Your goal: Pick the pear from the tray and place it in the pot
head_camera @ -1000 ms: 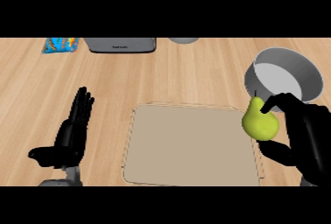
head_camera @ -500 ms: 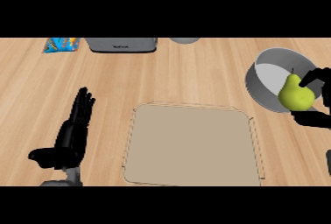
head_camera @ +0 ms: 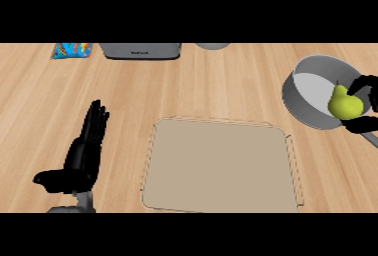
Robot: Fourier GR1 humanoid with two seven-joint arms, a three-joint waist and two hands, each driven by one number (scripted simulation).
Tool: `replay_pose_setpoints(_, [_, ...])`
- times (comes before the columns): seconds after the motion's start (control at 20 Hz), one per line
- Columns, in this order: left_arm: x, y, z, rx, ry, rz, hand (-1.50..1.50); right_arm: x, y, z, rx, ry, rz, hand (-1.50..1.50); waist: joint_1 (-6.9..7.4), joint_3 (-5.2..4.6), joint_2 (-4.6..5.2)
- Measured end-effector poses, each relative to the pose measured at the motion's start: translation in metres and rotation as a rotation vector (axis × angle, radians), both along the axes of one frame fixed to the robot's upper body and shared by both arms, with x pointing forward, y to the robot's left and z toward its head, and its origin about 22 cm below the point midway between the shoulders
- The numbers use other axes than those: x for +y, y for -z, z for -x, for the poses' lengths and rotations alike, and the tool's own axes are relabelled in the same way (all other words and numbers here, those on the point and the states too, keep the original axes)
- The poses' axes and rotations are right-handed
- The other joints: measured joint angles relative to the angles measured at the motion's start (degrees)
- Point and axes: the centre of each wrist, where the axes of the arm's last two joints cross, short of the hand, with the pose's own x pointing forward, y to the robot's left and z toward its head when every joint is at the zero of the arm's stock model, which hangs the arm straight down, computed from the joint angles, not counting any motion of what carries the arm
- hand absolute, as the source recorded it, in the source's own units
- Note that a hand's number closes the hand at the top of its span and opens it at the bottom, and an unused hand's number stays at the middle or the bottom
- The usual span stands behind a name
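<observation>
- Head view, task things: pear (head_camera: 345, 104), yellow-green with its stem up, is held over the open grey pot (head_camera: 310, 92) at the right edge of the wooden desk (head_camera: 221, 85)
- Right hand (head_camera: 363, 107) curls its black fingers round the pear from the right, partly cut off by the edge of view
- Tray (head_camera: 221, 170), flat and beige, lies at the centre near the lower edge, with nothing on it
- Left hand (head_camera: 81, 157) rests at lower left, fingers straight and together, holding nothing, well apart from the tray's left rim
- Far edge: blue packet (head_camera: 71, 50) at the left, grey box (head_camera: 140, 50) beside it, small grey round thing (head_camera: 212, 46) further right
</observation>
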Motion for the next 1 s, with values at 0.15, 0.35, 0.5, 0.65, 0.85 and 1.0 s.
replay_pose_setpoints(0.15, [-0.004, 0.0, -0.003, 0.003, 0.005, 0.002, 0.0, -0.013, 0.018, -0.008, 0.062, 0.027, -0.003, 1.5, 0.08, -0.13, -0.05])
replay_pose_setpoints(0.35, [-0.008, 0.001, -0.001, 0.001, 0.01, 0.002, 0.0, -0.036, 0.026, -0.011, 0.167, 0.117, -0.02, -1.5, 0.44, -0.6, -0.28])
replay_pose_setpoints(0.5, [-0.007, 0.003, -0.002, -0.004, 0.013, 0.0, 0.0, -0.049, 0.038, -0.009, 0.244, 0.144, -0.045, -1.5, 0.44, -0.75, -0.35])
replay_pose_setpoints(0.65, [-0.002, 0.002, -0.004, -0.003, 0.012, 0.004, 0.0, -0.056, 0.046, -0.008, 0.244, 0.091, -0.13, -1.5, 0.24, -0.84, -0.4])
replay_pose_setpoints(0.85, [0.0, 0.002, -0.003, -0.003, 0.006, 0.004, 0.0, -0.061, 0.047, -0.009, 0.111, 0.036, -0.327, -1.5, -0.01, -0.61, -0.39])
replay_pose_setpoints(1.0, [0.001, 0.005, 0.001, 0.003, 0.003, 0.008, 0.0, -0.063, 0.046, -0.01, -0.019, 0.01, -0.519, -1.5, -0.22, -0.32, -0.37])
